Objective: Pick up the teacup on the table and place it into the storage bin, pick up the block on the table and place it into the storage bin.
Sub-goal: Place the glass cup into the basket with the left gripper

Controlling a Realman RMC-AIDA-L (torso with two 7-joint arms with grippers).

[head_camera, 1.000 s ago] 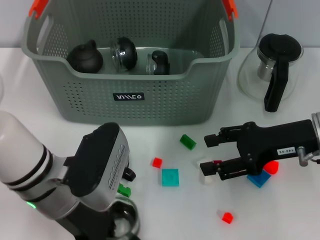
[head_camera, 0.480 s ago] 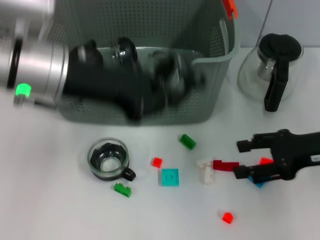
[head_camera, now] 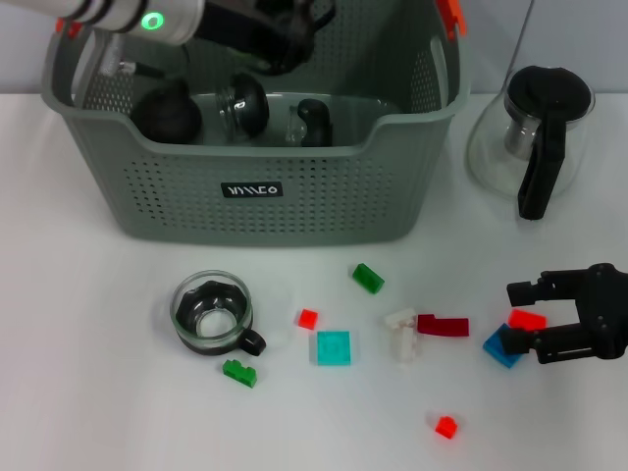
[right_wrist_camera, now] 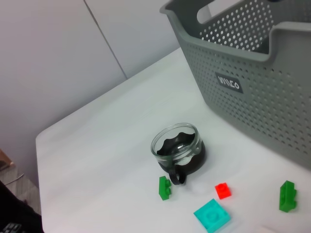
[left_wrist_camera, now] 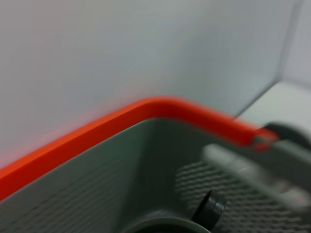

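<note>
- On the white bench (head_camera: pixel 98 392), head view: the grey-green perforated plastic storage bin (head_camera: pixel 257 186) stands at the far side. It holds several dark cup-like items; their type cannot be confirmed.
- A glass teacup with a black base and handle (head_camera: pixel 213 314) stands upright on the bench in front of the bin, outside it. Judgement: this placement is not done.
- Small blocks lie scattered near the cup: a green block (head_camera: pixel 238 373), a red cube (head_camera: pixel 308 318), a teal square block (head_camera: pixel 334 347), a second green block (head_camera: pixel 369 278), a white block (head_camera: pixel 401 334), a dark red block (head_camera: pixel 443 325) and a red stud (head_camera: pixel 446 426). All are outside the bin, so the block placement is also outstanding.
- The right gripper (head_camera: pixel 535 318) is at the right edge, jaws apart, holding nothing, with a red block (head_camera: pixel 527 319) and a blue block (head_camera: pixel 502 346) at its tips.
- The left gripper (head_camera: pixel 280 34) is above the bin's interior; its jaws are nearly closed.
- Left wrist view: the bin's orange handle clip (left_wrist_camera: pixel 121 121) and inner wall fill the lower part of the frame.
- Right wrist view: the teacup (right_wrist_camera: pixel 179 150) is well apart from the bin wall (right_wrist_camera: pixel 252 92).
</note>
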